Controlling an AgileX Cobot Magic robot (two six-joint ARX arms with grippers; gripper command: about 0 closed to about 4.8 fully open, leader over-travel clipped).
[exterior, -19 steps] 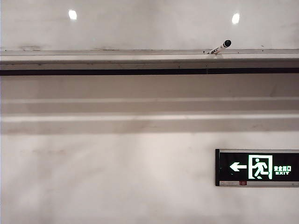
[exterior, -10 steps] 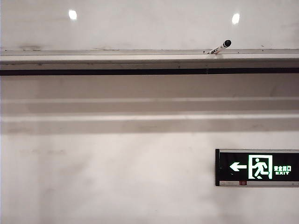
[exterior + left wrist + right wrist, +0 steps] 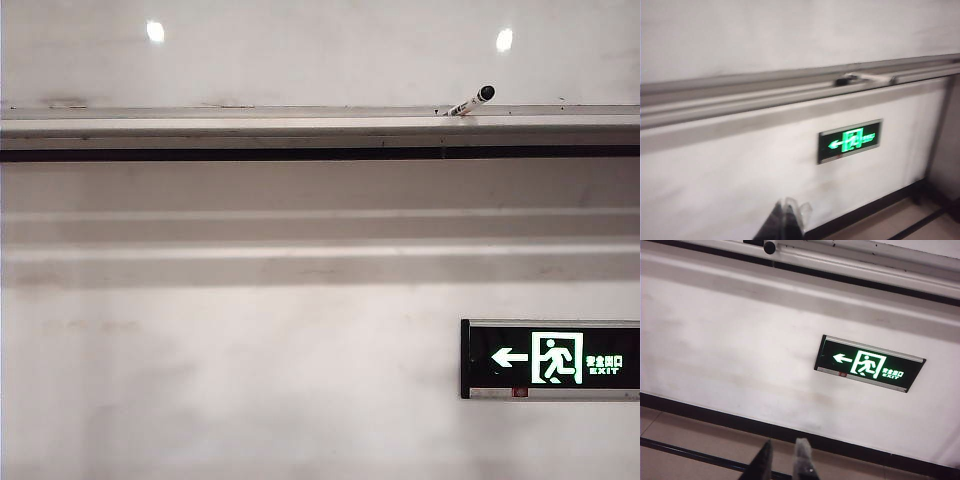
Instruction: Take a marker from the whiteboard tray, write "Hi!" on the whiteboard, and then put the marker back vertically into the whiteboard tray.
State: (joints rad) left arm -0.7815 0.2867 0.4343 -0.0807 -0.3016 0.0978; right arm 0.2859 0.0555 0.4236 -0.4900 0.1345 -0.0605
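While neither pincer shows in the exterior view, each wrist camera catches its own fingertips low in its picture: the right gripper (image 3: 785,460) has its two fingers slightly parted with a narrow gap and nothing between them, so it is released and empty, aimed at the wall well below the ledge with floor tiles beyond. The left gripper (image 3: 790,220) appears only as a dark, blurred pair of tips close together; whether it is released or clenched I cannot tell, though nothing seems to be held. Both hang well apart from the marker (image 3: 471,102), which sits in the whiteboard tray (image 3: 250,118) toward its right end, leaning tilted with its black cap uppermost and resting against the whiteboard (image 3: 320,55). That lean looks like a return into the tray, propped rather than truly upright, and with both arms clear the task seems at or near its close. No writing can be made out on the strip of board in view. From the left wrist the marker (image 3: 865,78) reads as lying almost along the ledge, a difference of angle only. An exit sign (image 3: 550,358) glows on the wall below, right of centre.
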